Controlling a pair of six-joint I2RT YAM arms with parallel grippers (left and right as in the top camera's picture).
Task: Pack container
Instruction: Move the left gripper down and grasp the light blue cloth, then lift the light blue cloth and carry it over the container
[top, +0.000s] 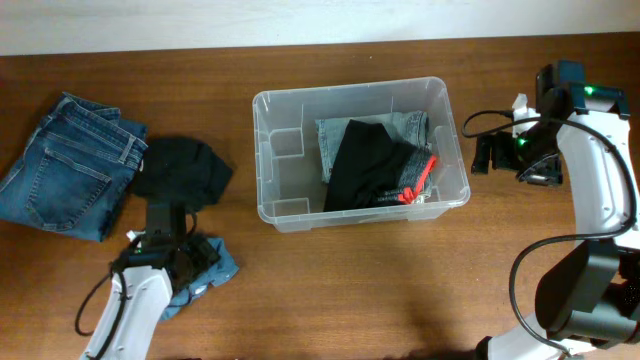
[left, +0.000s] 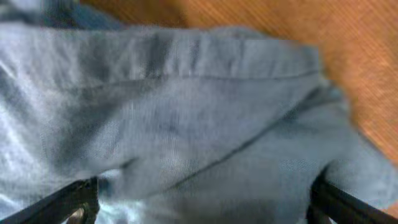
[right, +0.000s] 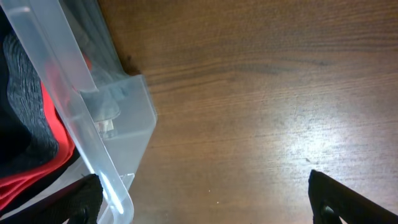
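Container (top: 350, 88) sits mid-counter (top: 350, 290), already holding a black garment (top: 365, 165) on top of light denim (top: 402, 126), with a red-trimmed piece (top: 422, 178) against its right wall. Loose on the left: folded jeans (top: 70, 165), a dark top (top: 185, 168) touching them, and a pale blue denim piece (top: 218, 266) nearer the front.

Left arm reaches in from the front-left edge. Left tool (top: 190, 256) is down over the pale denim, fingers (left: 62, 202) spread apart, cloth filling its wrist view.

Right arm is bent back at the right edge. Right tool (top: 483, 152) is just beside the container's right wall, fingers apart over bare wood, nothing gripped.
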